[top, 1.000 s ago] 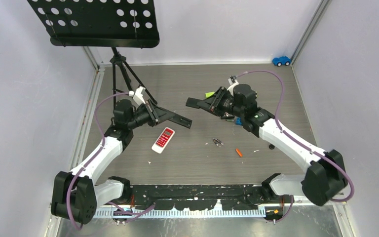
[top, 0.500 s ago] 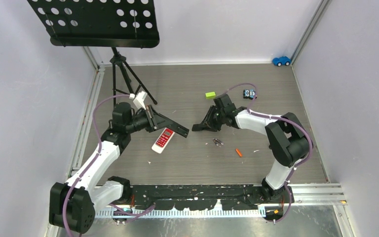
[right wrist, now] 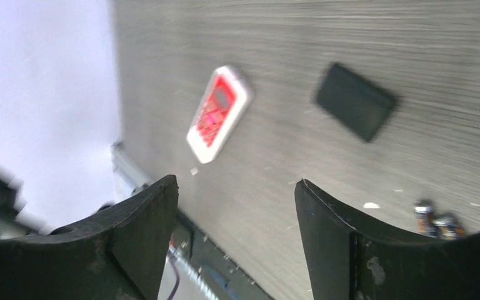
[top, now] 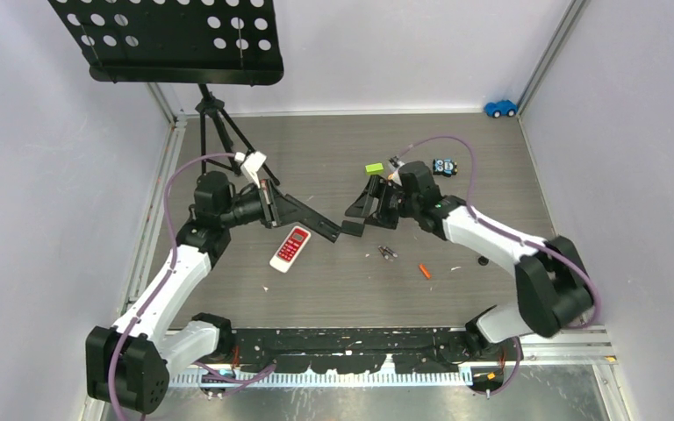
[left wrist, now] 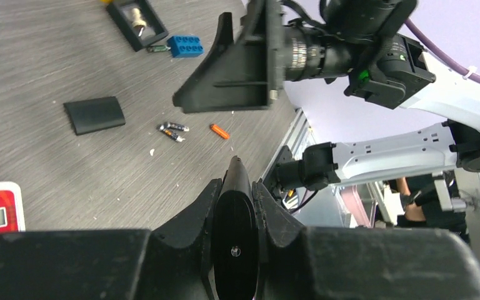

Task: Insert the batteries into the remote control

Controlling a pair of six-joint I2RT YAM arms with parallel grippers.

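Seen from above, the remote lies face up on the counter, left of centre. The dark battery pair lies to its right, with the orange battery just past them. The left tool is pressed together above the gap between remote and pair. The right tool stands apart, gripping nothing. The wrist and top views show a flat black piece, possibly the battery cover.

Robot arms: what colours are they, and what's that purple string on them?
Both the left arm and right arm have white shells with chunky black joints. The purple string is a cable looping along each arm. The fingers are black, flat wedges.
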